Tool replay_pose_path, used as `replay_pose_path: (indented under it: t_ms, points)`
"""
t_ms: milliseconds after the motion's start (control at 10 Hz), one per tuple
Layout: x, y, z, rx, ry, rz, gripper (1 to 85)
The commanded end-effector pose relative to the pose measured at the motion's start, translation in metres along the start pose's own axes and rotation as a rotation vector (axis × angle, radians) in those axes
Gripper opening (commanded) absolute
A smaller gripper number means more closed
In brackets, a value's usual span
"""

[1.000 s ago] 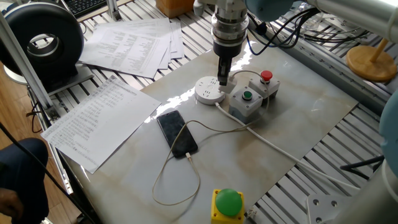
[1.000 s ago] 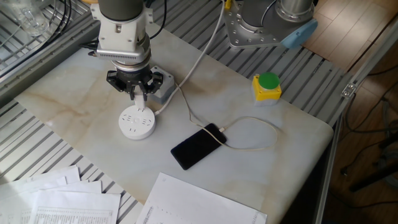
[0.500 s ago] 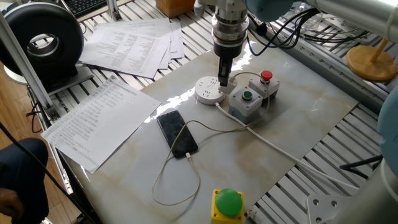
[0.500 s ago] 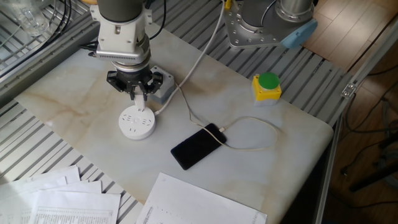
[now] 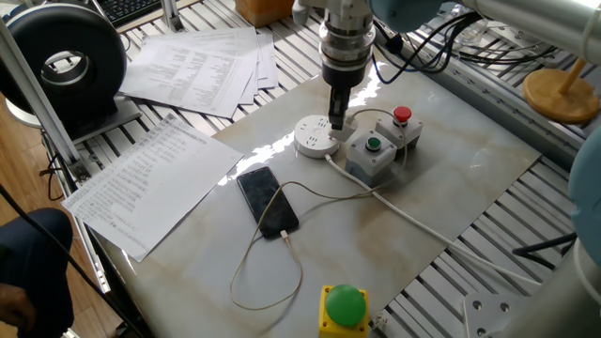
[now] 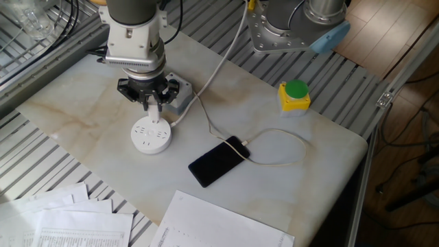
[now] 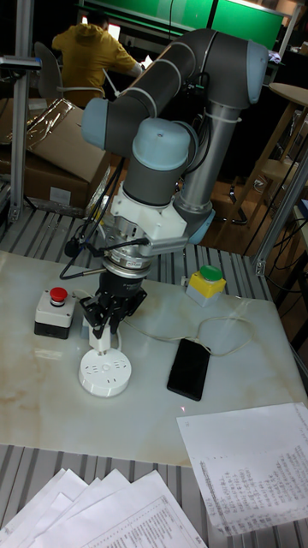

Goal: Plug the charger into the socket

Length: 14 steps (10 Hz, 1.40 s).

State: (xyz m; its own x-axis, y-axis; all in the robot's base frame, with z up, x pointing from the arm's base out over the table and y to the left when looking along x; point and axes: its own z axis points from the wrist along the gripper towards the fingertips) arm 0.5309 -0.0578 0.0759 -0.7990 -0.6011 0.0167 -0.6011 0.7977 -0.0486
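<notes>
Pincer [image 6: 151, 108] points straight down, fingers closed on small white cube-shaped charger [image 7: 99, 341], held at the edge of the round white puck-shaped socket [image 6: 151, 135]; whether the prongs are in the slots cannot be told. Thin white cable [image 6: 278, 163] runs from charger to black smartphone [image 5: 267, 201] lying flat on pale marble worktop [image 5: 451, 178]. Grey boxes with red and green buttons [image 5: 383, 144] sit just beside the socket

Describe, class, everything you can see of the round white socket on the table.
The socket is a round, white, plastic-looking puck lying flat on the pale marble-patterned table, with slot holes on top. A thick white cord leaves it beside the grey button boxes. The end effector stands upright over its edge, shut on the white charger, which is just above the top.
</notes>
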Motion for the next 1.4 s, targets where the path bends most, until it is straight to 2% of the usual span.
replay_pose_path:
  t_ms: [0, 500, 600, 800, 900, 1100, 1300]
  points:
    - [-0.003, 0.0, -0.001, -0.008, -0.008, 0.011, 1.0]
    - [-0.017, -0.005, -0.006, -0.001, 0.018, 0.024, 1.0]
    - [-0.008, -0.002, -0.012, -0.016, 0.034, 0.009, 1.0]
    - [0.019, 0.003, -0.02, -0.035, 0.121, -0.042, 1.0]
    - [0.024, -0.006, -0.024, -0.003, 0.149, -0.078, 1.0]
    - [0.034, -0.019, -0.034, 0.044, 0.233, -0.151, 1.0]
    - [0.038, -0.03, -0.052, 0.096, 0.275, -0.198, 1.0]
